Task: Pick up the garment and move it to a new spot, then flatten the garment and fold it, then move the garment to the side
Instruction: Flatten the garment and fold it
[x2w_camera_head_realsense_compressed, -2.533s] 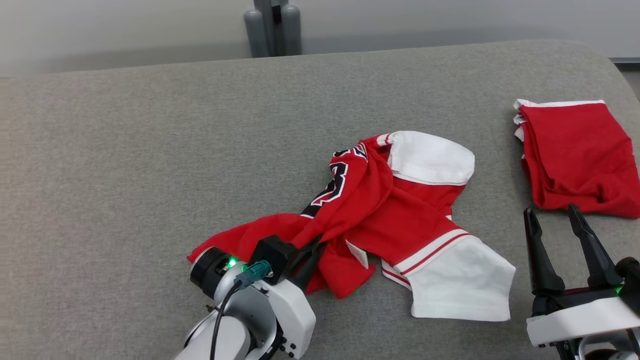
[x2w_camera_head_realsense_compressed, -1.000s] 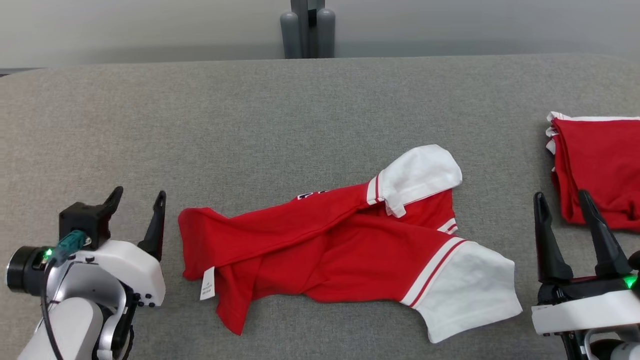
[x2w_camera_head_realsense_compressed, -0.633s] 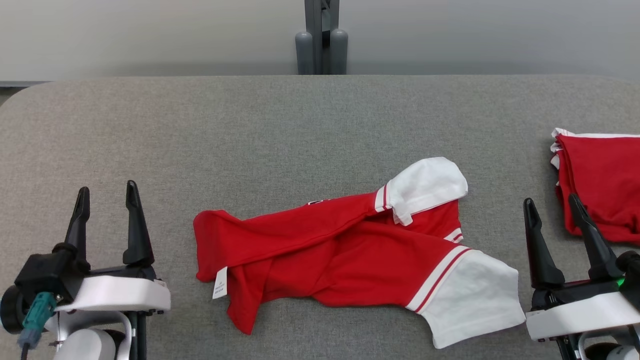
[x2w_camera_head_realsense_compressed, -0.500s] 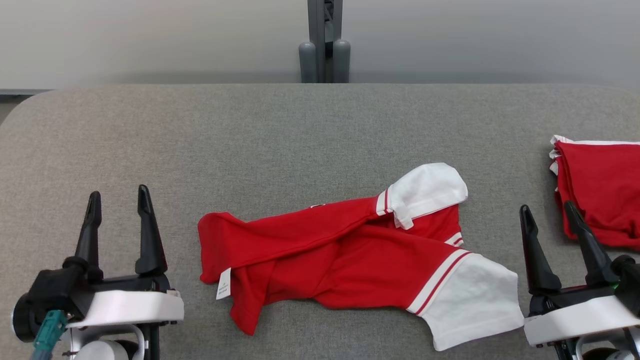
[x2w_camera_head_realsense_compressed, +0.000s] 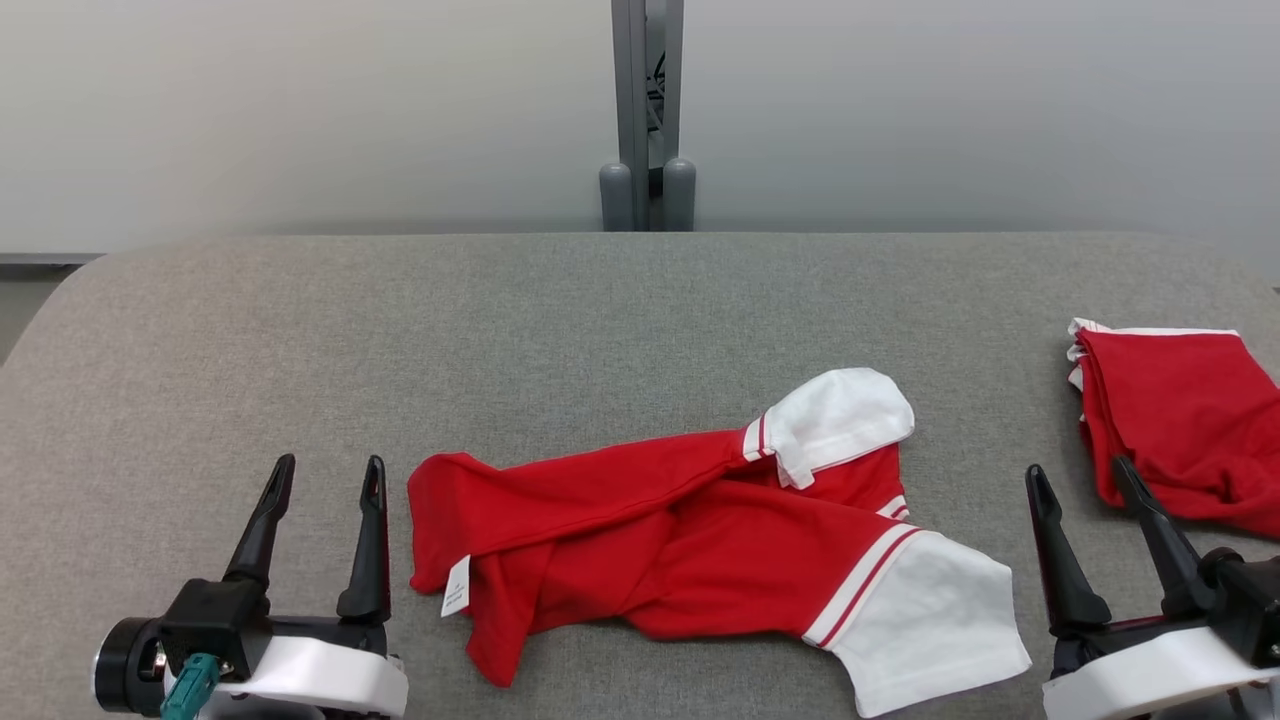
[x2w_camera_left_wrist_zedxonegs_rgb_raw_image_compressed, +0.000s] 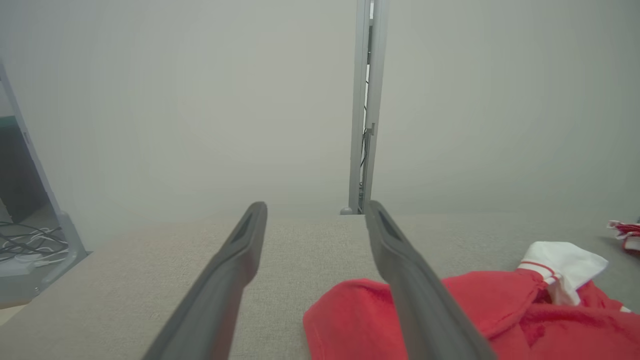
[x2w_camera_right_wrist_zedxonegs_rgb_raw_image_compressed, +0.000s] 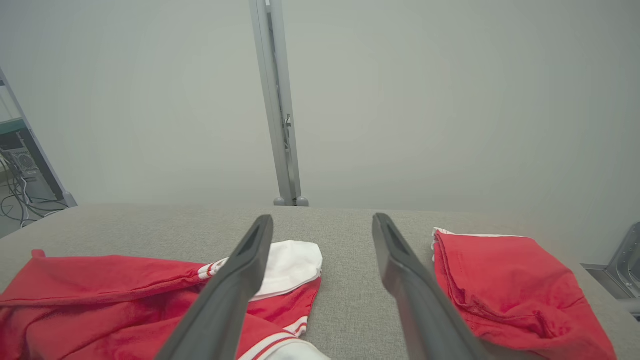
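The garment is a red shirt with white sleeves, lying crumpled across the middle of the grey padded table. It also shows at the lower right of the left wrist view, garment, and at the lower left of the right wrist view, garment. My left gripper stands open just left of the shirt's red end, holding nothing. Past the shirt's lower white sleeve, my right gripper is open too and apart from the cloth.
A folded red garment lies at the table's right edge, just beyond my right gripper; it shows too as folded garment. A grey post stands behind the table against a pale wall. Cables lie on the floor at left.
The left gripper let go of the shirt, which now lies spread out flatter, and drew back to its left, open. The head camera tilted up, showing more wall. The right gripper stayed open.
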